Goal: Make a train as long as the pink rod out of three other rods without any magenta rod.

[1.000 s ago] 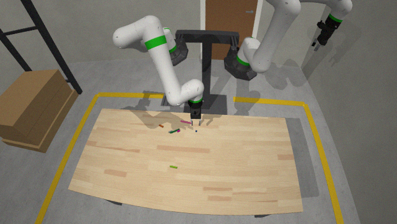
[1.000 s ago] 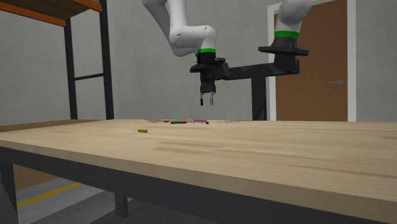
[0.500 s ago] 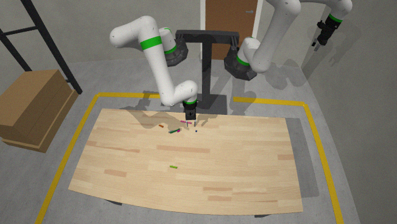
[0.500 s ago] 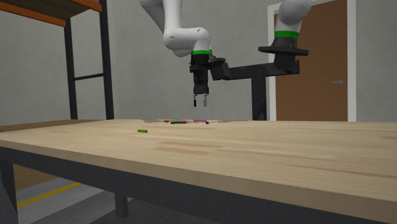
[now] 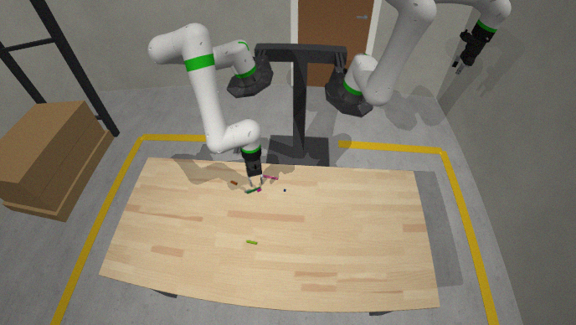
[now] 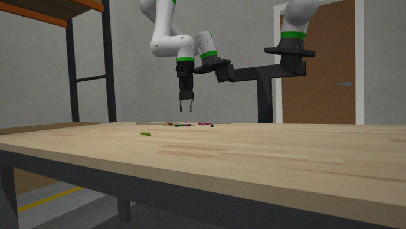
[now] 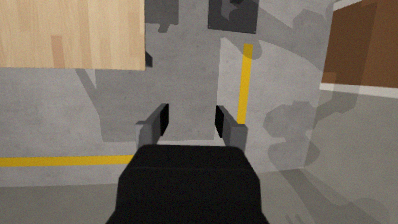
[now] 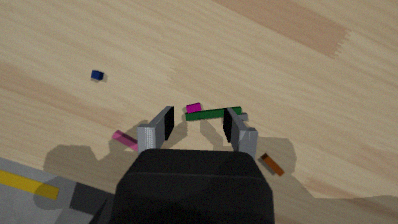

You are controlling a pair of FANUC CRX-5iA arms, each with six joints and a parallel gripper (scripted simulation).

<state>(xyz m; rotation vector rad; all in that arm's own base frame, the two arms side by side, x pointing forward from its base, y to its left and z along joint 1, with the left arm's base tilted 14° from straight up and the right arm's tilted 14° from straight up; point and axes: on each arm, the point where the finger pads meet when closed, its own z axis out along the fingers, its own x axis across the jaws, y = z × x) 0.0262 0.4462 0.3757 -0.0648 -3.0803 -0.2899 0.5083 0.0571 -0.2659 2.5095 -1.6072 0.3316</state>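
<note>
A grey wall (image 5: 126, 50) (image 6: 236, 26) rises behind the wooden table (image 5: 356, 234) (image 6: 265, 153) (image 7: 100, 30) (image 8: 150, 30). From left to right in the top view, the grey rod (image 5: 246, 191) (image 6: 175, 125) (image 8: 243, 116) comes first, below and just left of the right tool (image 5: 256, 184) (image 6: 186, 111) (image 8: 198, 117), close against the green rod (image 5: 253, 190) (image 6: 181, 125) (image 8: 212, 114); probably light and stiff, best gripped across its sides (the green one may hinder that). The lime rod (image 5: 251, 242) (image 6: 146, 134) lies well out in front of that tool; grip mid-length. The tiny blue rod (image 5: 285, 190) (image 6: 212, 125) (image 8: 97, 75), right of it, could slip. The right tool hovers wide open, empty; so is the left tool (image 5: 456, 68) (image 7: 192, 114), far right.
</note>
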